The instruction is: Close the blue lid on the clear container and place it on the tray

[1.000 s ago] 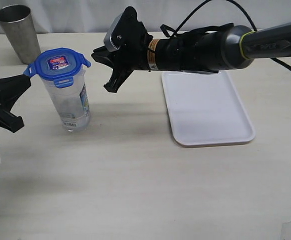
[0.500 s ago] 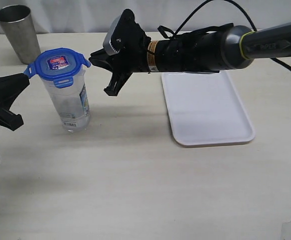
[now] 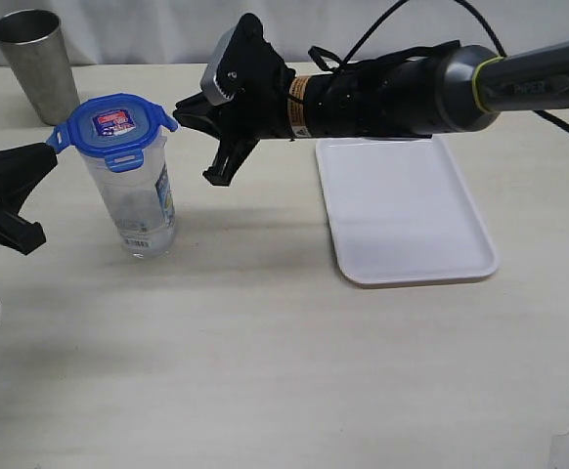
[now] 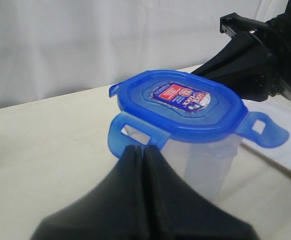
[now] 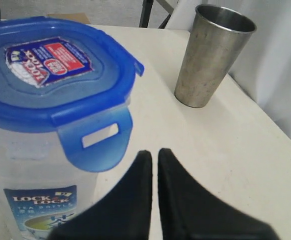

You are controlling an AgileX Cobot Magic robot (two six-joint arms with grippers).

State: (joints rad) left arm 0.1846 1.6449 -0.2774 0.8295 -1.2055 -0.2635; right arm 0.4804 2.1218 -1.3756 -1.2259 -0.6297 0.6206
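The clear container (image 3: 140,200) stands upright left of centre with the blue lid (image 3: 116,125) resting on its mouth. The lid's side flaps stick outward. My left gripper (image 3: 54,156) is shut and empty, its tip level with the lid's left flap. In the left wrist view that gripper (image 4: 143,149) sits just under a flap of the lid (image 4: 180,102). My right gripper (image 3: 180,106) is shut with only a hairline gap, just right of the lid's right flap. Its wrist view shows the gripper (image 5: 152,152) beside a flap of the lid (image 5: 50,70). The white tray (image 3: 407,210) lies to the right.
A grey metal cup (image 3: 35,63) stands at the back left, behind the container, and shows in the right wrist view as the cup (image 5: 210,55). The right arm's body reaches across above the tray's far edge. Bare tabletop spreads in front.
My right gripper has crept a little to the left, closer to the lid's right flap. The left gripper, container and lid have not visibly moved.
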